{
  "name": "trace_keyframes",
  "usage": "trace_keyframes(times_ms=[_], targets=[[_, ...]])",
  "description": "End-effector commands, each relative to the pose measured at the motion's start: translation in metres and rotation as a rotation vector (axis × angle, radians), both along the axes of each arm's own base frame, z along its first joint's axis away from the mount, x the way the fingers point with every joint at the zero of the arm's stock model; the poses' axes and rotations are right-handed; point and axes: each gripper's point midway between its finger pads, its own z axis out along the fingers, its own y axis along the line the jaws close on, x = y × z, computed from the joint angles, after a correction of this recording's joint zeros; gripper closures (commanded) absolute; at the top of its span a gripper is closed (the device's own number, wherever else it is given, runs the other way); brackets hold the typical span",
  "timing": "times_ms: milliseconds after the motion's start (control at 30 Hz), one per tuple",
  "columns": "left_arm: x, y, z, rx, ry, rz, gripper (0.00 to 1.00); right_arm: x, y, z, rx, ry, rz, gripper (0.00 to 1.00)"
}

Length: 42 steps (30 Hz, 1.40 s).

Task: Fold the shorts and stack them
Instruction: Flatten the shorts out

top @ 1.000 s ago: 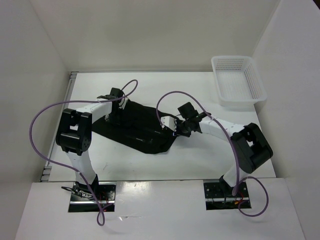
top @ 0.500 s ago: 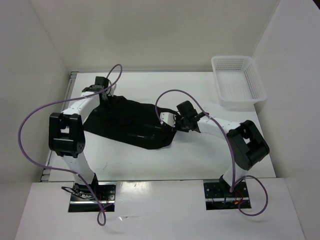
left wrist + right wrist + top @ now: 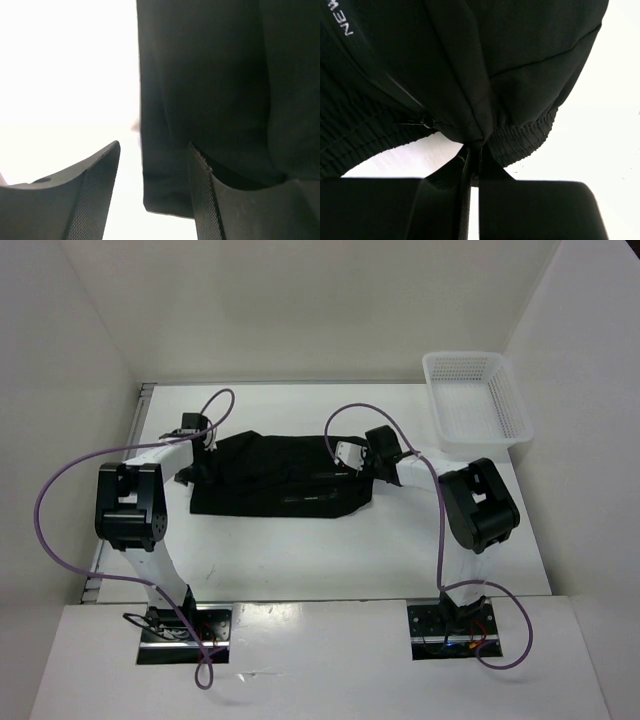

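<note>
White worktop (image 3: 300,550), closed in by plain white walls on the left, back and right, with both arm bases bolted at its near edge. Item one: black soft fabric shorts (image 3: 275,485), lying flat and stretched lengthwise left to right across the middle of the worktop, left of centre; pale printed lettering (image 3: 345,22) and a gathered elastic waistband (image 3: 525,137) show in the right wrist view. The long near edge runs roughly straight and the right end tapers to a bunched point. Item two: white plastic mesh basket (image 3: 480,443), rectangular, at the far right corner close to the right wall and well apart from the shorts. Left tool (image 3: 154,150), at the left end of the shorts, fingers spread; the cloth's straight side edge runs between them, with one finger (image 3: 95,195) over bare worktop and the other over black fabric, gripping nothing. Right tool (image 3: 470,160), at the tapered right end, fingers pressed together and pinching a fold of the black cloth just by the waistband. Purple cables (image 3: 60,500) loop from each arm. Open room: a broad bare band of worktop between the shorts' near edge and the arm bases; a narrower bare strip behind the shorts up to the back wall; bare surface between the right end and the basket, crossed by the right arm; little margin at the left edge.
</note>
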Motion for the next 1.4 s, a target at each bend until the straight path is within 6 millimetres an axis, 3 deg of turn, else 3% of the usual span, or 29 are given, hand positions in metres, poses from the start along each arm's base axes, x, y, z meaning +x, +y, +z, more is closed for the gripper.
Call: trace_keyframes(times_ms=[0, 167, 333, 467, 533, 633, 733, 833, 867, 933, 1067, 1100, 1167, 1200, 1267, 1367], targets=[[-0.005, 0.01, -0.015, 0.043, 0.02, 0.017, 0.36, 0.023, -0.001, 0.016, -0.017, -0.083, -0.006, 1.0], [-0.018, -0.02, -0.03, 0.023, 0.07, -0.065, 0.36, 0.028, -0.012, 0.014, -0.038, -0.088, -0.017, 1.0], [-0.018, -0.053, -0.033, -0.027, 0.09, -0.151, 0.4, 0.046, -0.005, 0.043, -0.015, -0.148, -0.018, 1.0], [-0.029, -0.06, -0.023, -0.045, 0.104, -0.17, 0.41, 0.051, 0.001, 0.056, -0.002, -0.142, -0.004, 1.0], [-0.034, -0.052, -0.015, -0.009, 0.095, -0.158, 0.41, 0.047, 0.0, 0.052, -0.009, -0.123, -0.004, 1.0], [-0.031, -0.026, -0.004, 0.059, 0.068, -0.092, 0.4, 0.045, 0.001, 0.05, 0.001, -0.11, -0.003, 1.0], [-0.002, 0.007, 0.028, 0.154, -0.057, 0.004, 0.31, 0.041, 0.006, 0.052, 0.011, -0.099, 0.006, 1.0], [0.026, 0.024, 0.062, 0.204, -0.185, 0.063, 0.29, 0.039, 0.007, 0.056, 0.017, -0.092, 0.013, 1.0], [0.032, 0.024, 0.068, 0.203, -0.204, 0.065, 0.18, 0.039, 0.007, 0.061, 0.021, -0.102, 0.013, 1.0], [0.048, 0.011, 0.093, 0.195, -0.277, 0.042, 0.16, 0.036, 0.006, 0.056, 0.016, -0.091, 0.013, 1.0], [0.043, -0.06, 0.11, 0.052, -0.309, -0.144, 0.16, 0.029, 0.008, 0.055, 0.014, -0.085, 0.022, 1.0], [0.036, -0.083, 0.108, 0.02, -0.294, -0.204, 0.18, 0.029, 0.008, 0.055, 0.014, -0.085, 0.022, 1.0], [0.021, -0.11, 0.099, -0.068, -0.232, -0.284, 0.21, 0.026, 0.007, 0.051, 0.01, -0.075, 0.023, 1.0], [0.014, -0.121, 0.089, -0.091, -0.196, -0.316, 0.28, 0.026, 0.006, 0.051, 0.004, -0.077, 0.03, 1.0], [0.006, -0.134, 0.082, -0.126, -0.158, -0.352, 0.34, 0.023, 0.01, 0.051, 0.004, -0.077, 0.04, 1.0], [-0.004, -0.149, 0.063, -0.158, -0.091, -0.394, 0.35, 0.021, 0.011, 0.05, 0.007, -0.066, 0.046, 1.0]])
